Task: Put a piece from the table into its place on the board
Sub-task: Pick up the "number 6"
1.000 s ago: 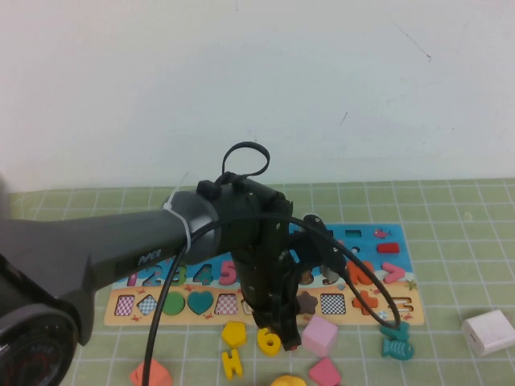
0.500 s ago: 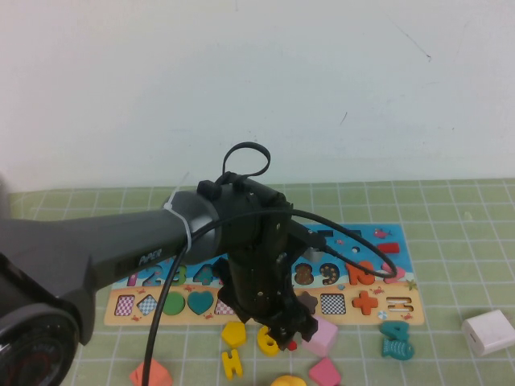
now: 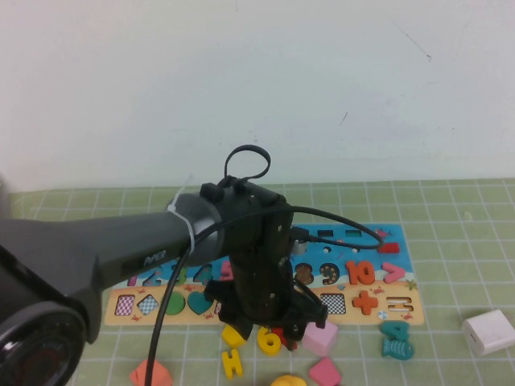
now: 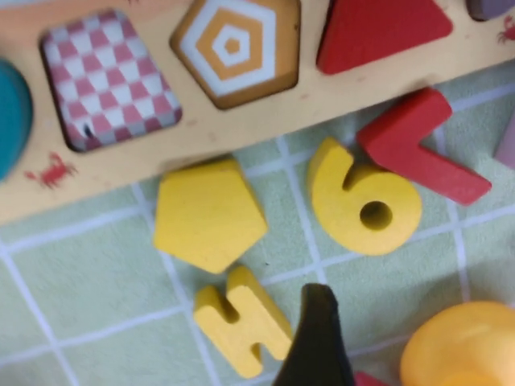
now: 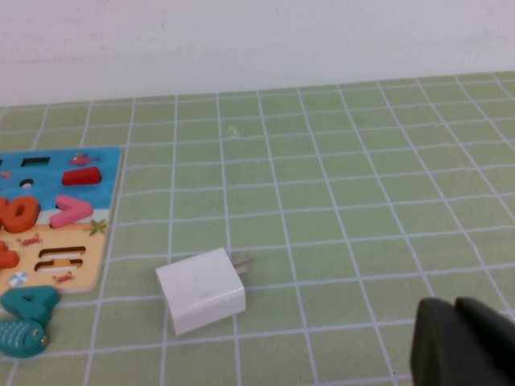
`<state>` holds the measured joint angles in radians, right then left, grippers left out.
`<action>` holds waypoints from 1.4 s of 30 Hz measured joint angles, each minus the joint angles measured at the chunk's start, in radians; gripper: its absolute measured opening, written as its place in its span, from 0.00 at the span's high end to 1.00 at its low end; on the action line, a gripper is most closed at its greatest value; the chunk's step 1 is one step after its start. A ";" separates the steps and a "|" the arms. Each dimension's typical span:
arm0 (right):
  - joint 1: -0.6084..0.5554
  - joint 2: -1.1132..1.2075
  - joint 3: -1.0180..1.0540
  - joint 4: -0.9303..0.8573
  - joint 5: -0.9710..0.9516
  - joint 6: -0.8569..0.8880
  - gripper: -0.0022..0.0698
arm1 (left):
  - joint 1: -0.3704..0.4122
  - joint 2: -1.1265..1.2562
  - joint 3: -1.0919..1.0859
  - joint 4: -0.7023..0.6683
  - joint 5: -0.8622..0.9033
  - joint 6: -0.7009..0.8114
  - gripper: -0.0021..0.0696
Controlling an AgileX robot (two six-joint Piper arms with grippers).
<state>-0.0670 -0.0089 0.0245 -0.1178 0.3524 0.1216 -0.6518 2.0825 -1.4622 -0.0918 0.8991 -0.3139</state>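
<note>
Green gridded matting (image 3: 451,209) is covering the worktop, with a plain white wall rising behind its far edge. Lying along the middle of the mat is the board (image 3: 398,241), its blue upper strip carrying colourful numerals and its sandy lower strip (image 4: 241,121) carrying a row of shapes. The left arm is reaching in from the near left corner and is hanging over the board's near edge, so the six-shaped hollow is hidden beneath it. The left gripper (image 3: 261,322) is hovering with its jaws spread wide and nothing between them, just above the loose pieces off the board's near edge. The yellow 6 (image 4: 358,201) is lying flat on the mat just off that edge, untouched, with a red chevron piece (image 4: 418,149) touching it on 1 side and a yellow pentagon (image 4: 208,211) near it on the other. A yellow H-like piece (image 4: 241,318) is sitting just beside the pentagon. A pink block (image 3: 319,336) is resting near the gripper, and a teal 4 (image 5: 28,301) with a teal fish piece (image 5: 20,336) is lying by the board's near right corner. A white charger plug (image 5: 201,288) is sitting alone toward the near right edge. The right gripper (image 5: 463,346) is showing only as a dark tip above the mat near the plug; it is closed on nothing.
</note>
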 joint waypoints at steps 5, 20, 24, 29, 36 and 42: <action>0.000 0.000 0.000 0.000 0.000 0.000 0.97 | 0.000 0.043 -0.005 -0.013 -0.006 -0.139 0.30; 0.000 0.000 0.000 0.000 0.000 0.000 0.97 | 0.000 0.094 -0.005 -0.018 -0.026 -0.285 0.31; 0.000 0.000 0.000 0.000 0.000 0.000 0.97 | 0.000 0.109 -0.005 -0.009 -0.030 -0.299 0.36; 0.000 0.000 0.000 0.000 0.002 0.000 0.97 | 0.000 0.116 -0.005 0.012 -0.068 -0.330 0.41; 0.000 0.000 0.000 0.000 0.002 0.000 0.97 | 0.000 0.116 -0.005 0.018 -0.092 -0.347 0.43; 0.000 0.000 0.000 0.000 0.002 0.000 0.97 | 0.000 0.116 -0.005 0.035 -0.108 -0.362 0.43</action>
<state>-0.0670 -0.0089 0.0245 -0.1178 0.3539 0.1216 -0.6518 2.1986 -1.4671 -0.0568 0.7913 -0.6758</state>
